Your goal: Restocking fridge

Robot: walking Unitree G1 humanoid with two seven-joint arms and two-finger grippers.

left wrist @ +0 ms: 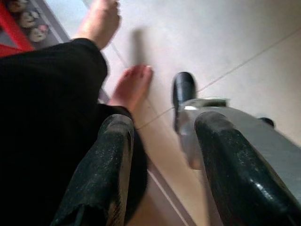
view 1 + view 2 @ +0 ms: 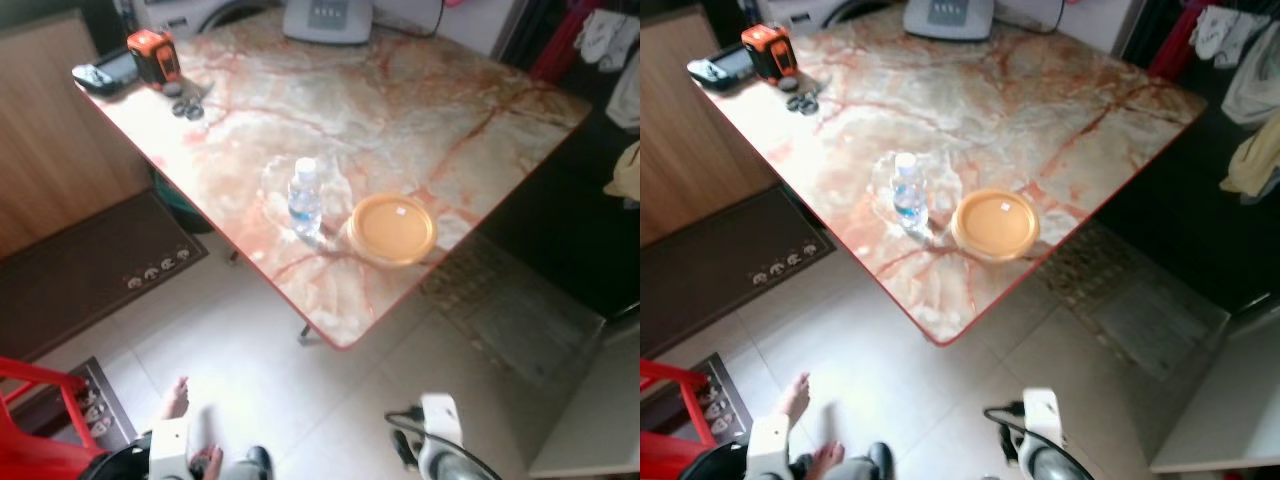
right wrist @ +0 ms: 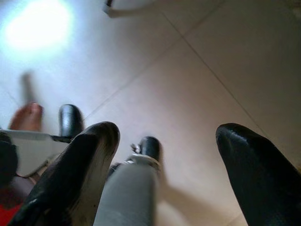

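**One bottle and one tub near the counter's front corner, both tools released**

We look down on one marble counter (image 2: 400, 110), pink-veined and edged in red, with its nearest corner pointing toward us. Around it lies a pale tiled floor (image 2: 330, 400). We count three mats: a dark brown one (image 2: 90, 270) to the left of the counter, a grey patterned one (image 2: 510, 310) to its right and a small dark one at the lower left. A red frame (image 2: 35, 420) sits at the lower left, beside a person's two bare feet (image 1: 134, 87).

On the counter we count one round tub with an orange lid (image 2: 391, 228), close to the right-hand edge near the front corner. Just to its left, apart from it, stands one clear water bottle (image 2: 305, 198), upright with a white cap. At the far edge rests one grey device (image 2: 327, 18). At the far left corner we see one orange and black tape measure (image 2: 153, 55), one dark handheld gadget (image 2: 105, 72) beside it, and a pair of dark-handled scissors and one small dark round thing (image 2: 187, 106) just in front.

Both arms hang low over the floor, well short of the counter. The left tool (image 1: 162, 165) holds nothing, its two black fingers spread apart. The right tool (image 3: 164, 169) is likewise released, fingers wide and empty.
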